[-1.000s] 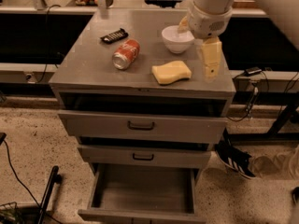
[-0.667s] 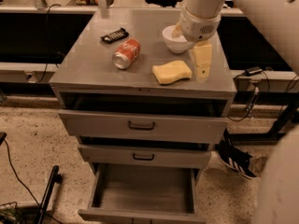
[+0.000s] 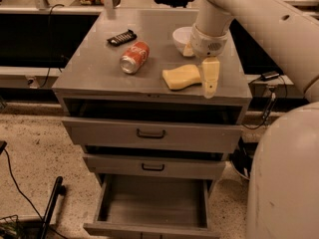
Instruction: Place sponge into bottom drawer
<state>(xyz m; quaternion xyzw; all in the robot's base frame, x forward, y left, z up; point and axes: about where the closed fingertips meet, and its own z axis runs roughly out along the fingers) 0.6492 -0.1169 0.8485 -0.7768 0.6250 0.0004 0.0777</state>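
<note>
Right now the gripper (image 3: pixel 209 78) hangs low over the right front part of the grey cabinet top (image 3: pixel 94 68), at the end of a thick white arm (image 3: pixel 249 14) that comes in from the upper right. Its pale, tapered tip points down, just beside the right end of the sponge (image 3: pixel 182 76) (whether it touches the sponge I cannot tell, nor whether the gripper is spread or pressed together). The sponge lies flat on the cabinet top near the front edge, a pale-yellow block with a wavy outline, not lifted.

Behind the sponge stands a white bowl (image 3: pixel 182 38), partly hidden by the wrist. To the left of the sponge a red soda can (image 3: pixel 135 57) lies on its side, and farther back a small black bar-shaped object (image 3: pixel 122 37) lies flat.

Below, the top drawer (image 3: pixel 152 133) and middle drawer (image 3: pixel 152 167) show their dark handles. The bottom drawer (image 3: pixel 149 230) is pulled well out toward the camera, its plain grey inside open to view, well apart from the sponge above. The robot's rounded white body (image 3: pixel 284 178) fills the lower right.
</note>
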